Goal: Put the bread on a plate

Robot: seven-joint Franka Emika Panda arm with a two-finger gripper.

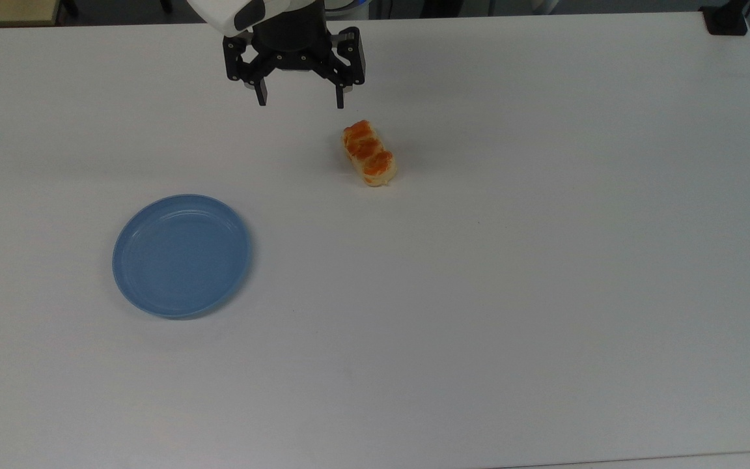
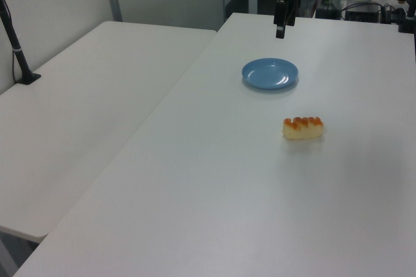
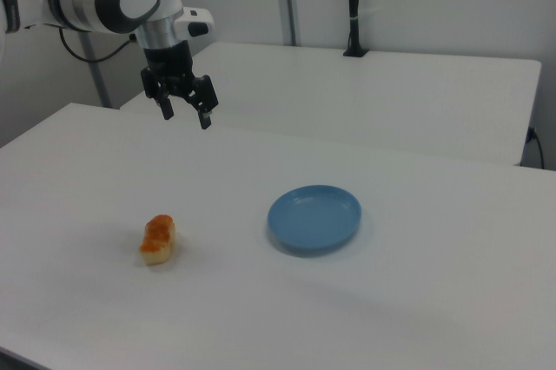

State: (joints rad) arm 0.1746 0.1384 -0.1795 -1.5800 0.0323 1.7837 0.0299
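Note:
The bread (image 1: 369, 154) is a small oblong roll with pale sides and an orange-brown lumpy top, lying on the white table (image 1: 512, 293) above centre in the top view. It also lies there as bread (image 2: 303, 127) and bread (image 3: 158, 239). The plate (image 1: 181, 255) is round, light blue and bare; I see it again as plate (image 2: 270, 73) and plate (image 3: 314, 218). My gripper (image 1: 301, 101) hangs open above the table near its far edge, up-left of the bread in the top view, holding nothing. It also appears as gripper (image 3: 186, 115) and gripper (image 2: 280, 31).
A second white table (image 3: 391, 83) stands beside this one. A black post (image 2: 16, 49) is clamped to it. A black clamp (image 1: 726, 19) sits at the top view's upper right corner. Cables and equipment (image 2: 364, 4) lie beyond the table's far end.

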